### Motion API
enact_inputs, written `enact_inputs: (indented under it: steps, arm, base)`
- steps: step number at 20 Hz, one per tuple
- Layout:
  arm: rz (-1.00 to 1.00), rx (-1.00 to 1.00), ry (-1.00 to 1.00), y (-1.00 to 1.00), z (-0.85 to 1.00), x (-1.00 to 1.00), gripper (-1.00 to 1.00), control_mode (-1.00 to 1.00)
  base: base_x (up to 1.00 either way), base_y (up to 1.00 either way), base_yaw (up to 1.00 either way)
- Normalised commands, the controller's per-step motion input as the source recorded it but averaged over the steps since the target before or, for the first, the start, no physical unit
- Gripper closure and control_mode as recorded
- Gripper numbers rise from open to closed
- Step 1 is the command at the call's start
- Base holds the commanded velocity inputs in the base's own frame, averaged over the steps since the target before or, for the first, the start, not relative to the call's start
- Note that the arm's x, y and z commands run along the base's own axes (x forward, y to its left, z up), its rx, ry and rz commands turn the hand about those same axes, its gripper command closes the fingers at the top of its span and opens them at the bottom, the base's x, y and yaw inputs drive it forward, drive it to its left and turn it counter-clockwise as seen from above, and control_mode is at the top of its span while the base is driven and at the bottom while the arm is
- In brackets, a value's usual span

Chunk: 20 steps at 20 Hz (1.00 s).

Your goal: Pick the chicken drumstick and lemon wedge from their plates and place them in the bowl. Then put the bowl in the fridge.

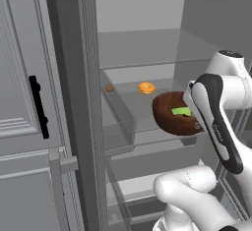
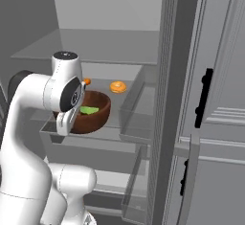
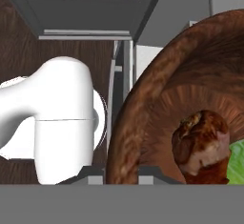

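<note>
Hand view shows the gripper (image 3: pixel 121 170) clenched on the rim of the wooden bowl (image 3: pixel 157 89), holding chicken drumstick (image 3: pixel 202 142) and lemon wedge (image 3: pixel 237 163); bowl is over a glass fridge shelf (image 1: pixel 147 127), near an orange item (image 1: pixel 146 88).

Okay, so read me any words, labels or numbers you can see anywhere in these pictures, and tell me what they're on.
Dark band on the arm's forearm: small pale lettering runs along it, too small and blurred to read.
Fridge, door, bowl: no text, labels or numbers on them.
</note>
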Motion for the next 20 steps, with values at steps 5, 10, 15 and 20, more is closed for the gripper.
enact_inputs:
  steps: [5, 10, 15, 20]
  arm:
    - [0.00, 0.00, -0.10, -0.02, -0.33, 0.26, 1.00, -1.00]
    - [0.01, 0.00, -0.10, -0.16, -0.31, 0.91, 1.00, -1.00]
    - [0.02, 0.01, 0.00, -0.11, -0.23, 1.00, 1.00, -1.00]
    - [0.02, 0.00, 0.00, -0.01, -0.51, 0.80, 1.00, -1.00]
  base:
    - [0.03, 0.00, 0.00]
    - [0.00, 0.00, 0.00]
    - [0.00, 0.00, 0.00]
    - [0.00, 0.00, 0.00]
